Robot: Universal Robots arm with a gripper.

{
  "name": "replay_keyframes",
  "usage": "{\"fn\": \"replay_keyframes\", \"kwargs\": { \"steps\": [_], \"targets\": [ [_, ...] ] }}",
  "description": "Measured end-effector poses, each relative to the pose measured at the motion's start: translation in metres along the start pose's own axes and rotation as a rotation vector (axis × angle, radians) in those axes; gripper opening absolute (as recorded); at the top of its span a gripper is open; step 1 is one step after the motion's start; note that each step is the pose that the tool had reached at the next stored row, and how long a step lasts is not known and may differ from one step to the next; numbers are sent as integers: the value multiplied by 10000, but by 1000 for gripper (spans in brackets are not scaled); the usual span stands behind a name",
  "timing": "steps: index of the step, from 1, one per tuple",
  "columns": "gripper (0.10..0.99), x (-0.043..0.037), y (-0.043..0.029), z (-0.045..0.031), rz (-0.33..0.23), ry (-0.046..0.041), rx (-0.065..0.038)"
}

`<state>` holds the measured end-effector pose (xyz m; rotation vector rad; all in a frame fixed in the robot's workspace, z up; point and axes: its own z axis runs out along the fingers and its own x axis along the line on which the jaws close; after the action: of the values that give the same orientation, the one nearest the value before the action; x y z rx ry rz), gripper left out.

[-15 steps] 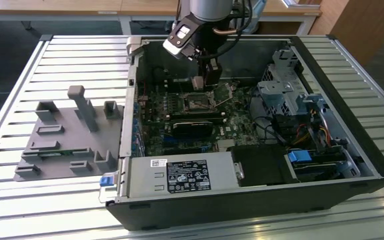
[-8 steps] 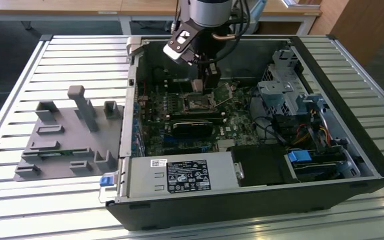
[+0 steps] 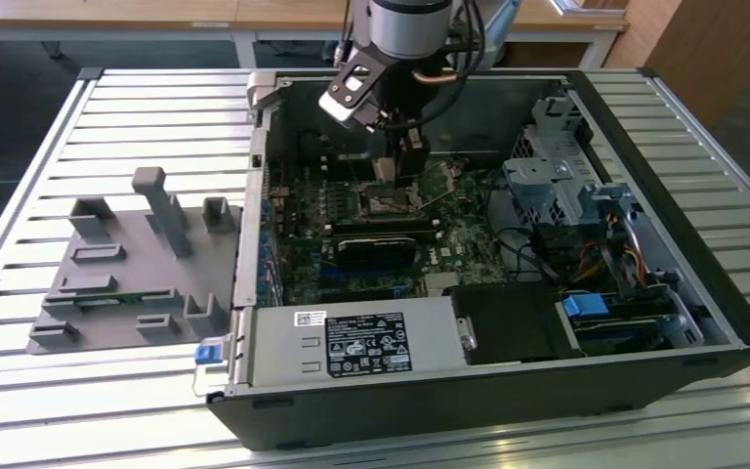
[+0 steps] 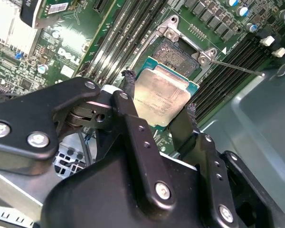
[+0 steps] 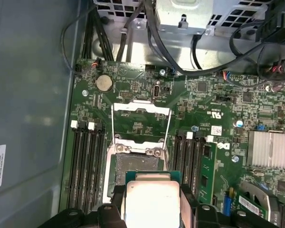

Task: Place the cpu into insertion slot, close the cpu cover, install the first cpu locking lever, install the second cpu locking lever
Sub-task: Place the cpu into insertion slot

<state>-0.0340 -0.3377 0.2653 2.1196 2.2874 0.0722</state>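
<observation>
My gripper (image 4: pixel 159 102) is shut on the cpu (image 4: pixel 164 97), a flat square chip with a pale metal top, one black finger (image 4: pixel 129 95) on each of two opposite edges. In the first wrist view the cpu (image 5: pixel 152 199) hangs just over the insertion slot (image 5: pixel 135 166), covering part of its dark centre. The cpu cover (image 5: pixel 141 109) stands folded back beyond the slot, with a thin locking lever (image 5: pixel 112 126) swung out along each side. In the exterior view the gripper (image 3: pixel 395 176) is low inside the open computer case, right above the insertion slot (image 3: pixel 389 202).
Long black memory slots (image 5: pixel 88 156) flank the socket on both sides. A finned heat sink (image 5: pixel 270 149) and cables (image 5: pixel 133 28) lie nearby. The case holds a power supply (image 3: pixel 349 342) and a drive cage (image 3: pixel 551 186). A grey fixture (image 3: pixel 128 264) sits on the slatted table.
</observation>
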Motion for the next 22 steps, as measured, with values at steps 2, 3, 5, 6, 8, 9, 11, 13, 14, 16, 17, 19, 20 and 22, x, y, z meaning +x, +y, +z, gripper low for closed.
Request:
{"fn": "replay_keyframes", "kwargs": {
  "steps": [2, 3, 5, 6, 8, 9, 11, 13, 14, 16, 17, 19, 20, 22],
  "targets": [
    [541, 13, 0, 25, 0, 0, 0],
    [541, 20, 0, 37, 0, 0, -1],
    [541, 35, 0, 64, 0, 1, -1],
    [541, 46, 1, 75, 4, 0, 0],
    [541, 58, 1, 97, 53, -1, -1],
    [541, 62, 1, 107, 95, -5, -1],
    [541, 69, 1, 132, 159, -7, -3],
    [541, 76, 0, 161, 199, -9, -3],
    [541, 78, -1, 174, 210, -10, -3],
    [541, 82, -2, 199, 225, -10, -4],
    [541, 83, -2, 210, 231, -11, -4],
    [541, 86, -3, 232, 244, -12, -3],
    [541, 87, -4, 242, 250, -13, -3],
    [541, 89, -4, 262, 266, -13, -4]
  ]
}}
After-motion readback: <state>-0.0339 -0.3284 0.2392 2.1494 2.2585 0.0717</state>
